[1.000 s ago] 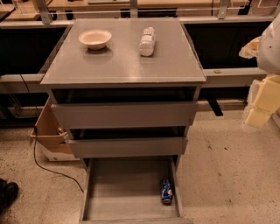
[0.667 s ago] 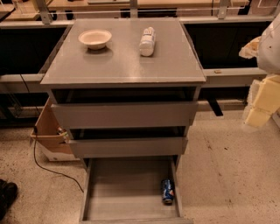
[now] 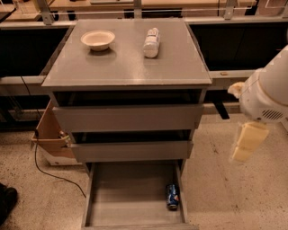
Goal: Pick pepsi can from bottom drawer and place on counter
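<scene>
A small blue pepsi can (image 3: 172,196) with red-and-white markings sits in the pulled-out bottom drawer (image 3: 130,197), a wide grey tray with low thin walls at the foot of a grey drawer cabinet (image 3: 130,119). It appears to lie on its side against the drawer's right wall, toward the front corner. Above the open tray, the cabinet's two other grey drawers (image 3: 132,151) show plain front panels. The square matte grey counter (image 3: 121,67) that tops the cabinet carries a shallow cream bowl (image 3: 97,39) at its rear left and a white plastic bottle (image 3: 151,42), lying down, at its rear centre, the two well apart. The robot's gripper (image 3: 245,143), cream-coloured and hanging beneath a rounded white arm housing (image 3: 270,94), hovers to the right of the cabinet a little above the height of the counter. It is clear of the cabinet and well apart from the can, and it is fully open. A brown cardboard box (image 3: 49,139) stands on the speckled floor (image 3: 234,193) against the cabinet's left side, with a black cable (image 3: 49,173) trailing across the floor in front of it. Pale wooden benches with metal rails (image 3: 135,4) run behind the cabinet.
</scene>
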Available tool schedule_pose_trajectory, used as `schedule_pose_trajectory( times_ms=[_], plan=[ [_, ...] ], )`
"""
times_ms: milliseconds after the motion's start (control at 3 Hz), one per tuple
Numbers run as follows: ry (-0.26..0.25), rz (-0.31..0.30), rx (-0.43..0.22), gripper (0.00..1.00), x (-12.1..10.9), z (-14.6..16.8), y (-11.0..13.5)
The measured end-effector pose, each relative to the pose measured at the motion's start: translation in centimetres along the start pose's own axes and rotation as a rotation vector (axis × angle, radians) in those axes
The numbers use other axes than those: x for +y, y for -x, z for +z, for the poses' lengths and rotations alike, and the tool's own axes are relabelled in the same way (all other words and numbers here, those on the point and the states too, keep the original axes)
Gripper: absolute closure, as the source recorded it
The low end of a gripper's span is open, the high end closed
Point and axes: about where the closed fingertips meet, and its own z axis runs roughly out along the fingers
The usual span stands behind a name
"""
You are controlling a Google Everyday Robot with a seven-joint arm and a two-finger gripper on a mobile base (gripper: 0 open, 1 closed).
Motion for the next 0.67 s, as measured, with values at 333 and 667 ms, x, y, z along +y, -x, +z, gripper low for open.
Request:
schedule_pose_trajectory(
  times_ms=[333,667],
  plan=[
    [0.026,-0.012,-0.008,0.0,1.6,6.6,-0.7],
    [0.048,-0.04,-0.016,0.0,4.3,13.1,-0.2]
  ],
)
